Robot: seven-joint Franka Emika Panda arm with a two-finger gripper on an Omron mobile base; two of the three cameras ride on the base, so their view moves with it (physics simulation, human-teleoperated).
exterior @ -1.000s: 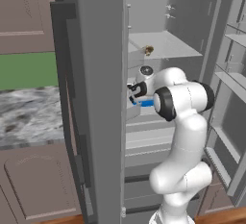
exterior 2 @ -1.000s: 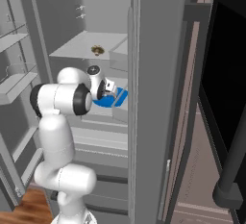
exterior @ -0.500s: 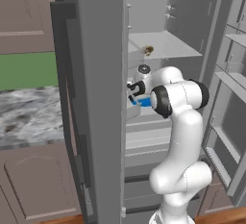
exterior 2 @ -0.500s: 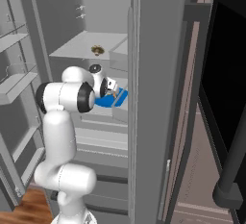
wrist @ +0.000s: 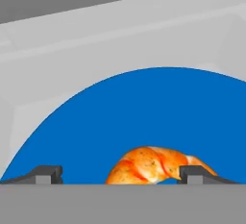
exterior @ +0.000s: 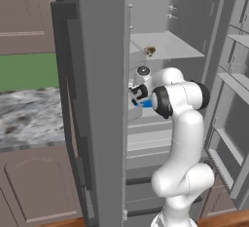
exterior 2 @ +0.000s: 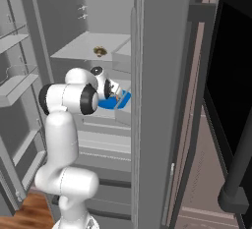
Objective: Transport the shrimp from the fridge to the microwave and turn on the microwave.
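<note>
We see the gripper (wrist: 115, 174) reaching inside the open fridge (exterior: 168, 46), low over a blue plate (wrist: 158, 117) that sits on a pale shelf below the one carrying a small brown lump (exterior: 150, 51). Its fingers (wrist: 45, 174) stand well apart, and the shrimp (wrist: 153, 164) lies on the plate between them, close to the right-hand tip. We cannot tell whether that tip touches it.
</note>
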